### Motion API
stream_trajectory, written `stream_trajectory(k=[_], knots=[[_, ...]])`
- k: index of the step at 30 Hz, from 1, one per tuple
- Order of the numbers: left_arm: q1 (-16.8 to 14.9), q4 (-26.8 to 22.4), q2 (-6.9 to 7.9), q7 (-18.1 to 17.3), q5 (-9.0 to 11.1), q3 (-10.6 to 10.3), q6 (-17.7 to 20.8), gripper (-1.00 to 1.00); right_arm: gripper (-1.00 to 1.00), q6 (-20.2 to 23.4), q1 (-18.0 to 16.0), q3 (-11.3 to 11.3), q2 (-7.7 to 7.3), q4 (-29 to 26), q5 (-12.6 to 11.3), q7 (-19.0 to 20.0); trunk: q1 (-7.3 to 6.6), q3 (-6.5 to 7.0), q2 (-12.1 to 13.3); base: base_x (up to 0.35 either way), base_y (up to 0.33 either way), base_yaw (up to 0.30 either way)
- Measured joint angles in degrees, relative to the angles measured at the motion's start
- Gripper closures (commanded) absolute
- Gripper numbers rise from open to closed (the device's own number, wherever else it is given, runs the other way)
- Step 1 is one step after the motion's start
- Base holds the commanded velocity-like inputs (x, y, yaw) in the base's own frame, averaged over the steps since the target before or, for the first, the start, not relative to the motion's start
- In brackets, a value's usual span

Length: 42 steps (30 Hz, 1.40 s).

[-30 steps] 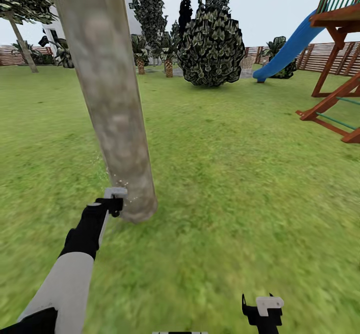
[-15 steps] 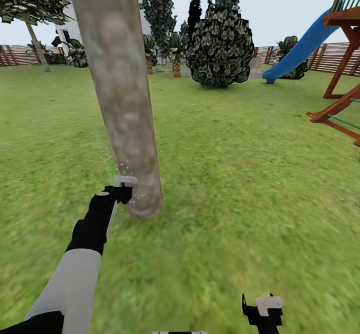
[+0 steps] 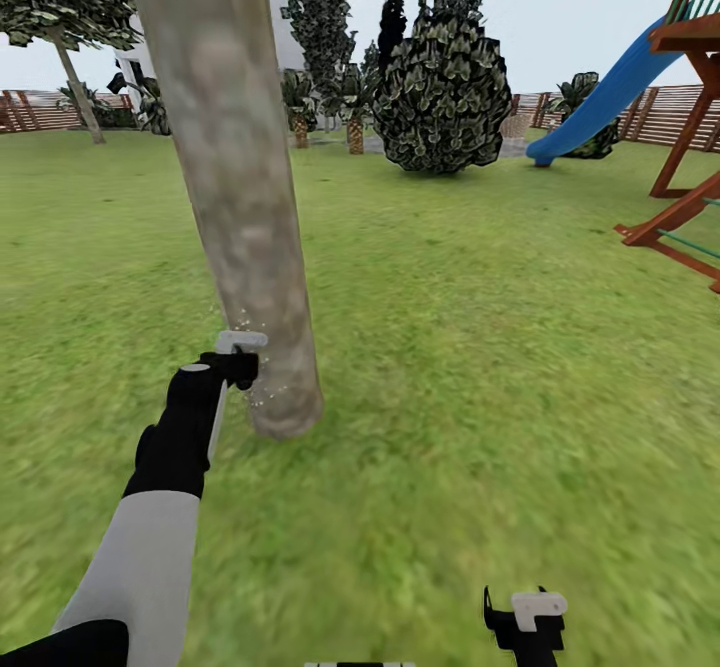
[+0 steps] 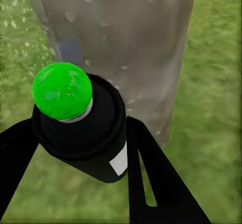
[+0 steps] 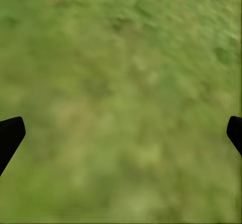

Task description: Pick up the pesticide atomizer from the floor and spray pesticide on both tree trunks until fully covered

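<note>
Two risks stand out to me at this point. First, I judge I could leave the tree trunk (image 3: 235,187) only partly covered: the pesticide (image 3: 262,394) shows as a few fine white specks low down by its base, and the upper column looks bare from my head camera, so holding the nozzle at this one height and side would miss most of it. Second, my left gripper (image 3: 233,359) sits just beside the bark, and any push forward could knock the pesticide atomizer (image 4: 83,126) against the trunk and twist it in the fingers.

That atomizer is pinched between the left gripper's two dark fingers (image 4: 151,178), pointed at the trunk near ground level. It looks like a stubby black cylinder with a bright green domed cap (image 4: 62,90) and a small white label on its side. Droplet marks dot the mottled grey-beige bark ahead of it in the wrist camera.

My right gripper (image 3: 527,619) hangs low over the grass (image 3: 500,347), its fingers spread wide and holding nothing.
</note>
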Motion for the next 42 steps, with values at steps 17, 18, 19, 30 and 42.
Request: stream_trajectory(k=[17, 18, 19, 30, 42], knots=[[0.0, -0.3, 0.16, 0.3, -0.2, 0.4, 0.1, 1.00, -1.00, 0.0, 0.0, 0.0, -0.03, 0.0, 0.0, 0.0, 0.00, 0.00, 0.0, 0.002, -0.272, 0.107], [0.0, -0.4, 0.17, 0.4, -0.2, 0.4, 0.1, 1.00, -1.00, 0.0, 0.0, 0.0, -0.03, 0.0, 0.0, 0.0, 0.00, 0.00, 0.0, 0.000, -0.272, 0.000], [0.0, -0.5, 0.16, 0.4, -0.2, 0.4, 0.1, 1.00, -1.00, 0.0, 0.0, 0.0, -0.03, 0.0, 0.0, 0.0, 0.00, 0.00, 0.0, 0.000, -0.272, 0.000], [0.0, -0.6, 0.23, 0.4, -0.3, 0.5, 0.1, 1.00, -1.00, 0.0, 0.0, 0.0, -0.03, 0.0, 0.0, 0.0, 0.00, 0.00, 0.0, 0.000, -0.272, 0.127], [2.0, 0.2, 1.28, 0.4, -0.7, 2.8, -0.1, 1.00, -1.00, 0.0, 0.0, -0.1, -0.08, 0.0, 0.0, 0.0, 0.01, -0.01, 0.0, -0.061, -0.272, 0.034]])
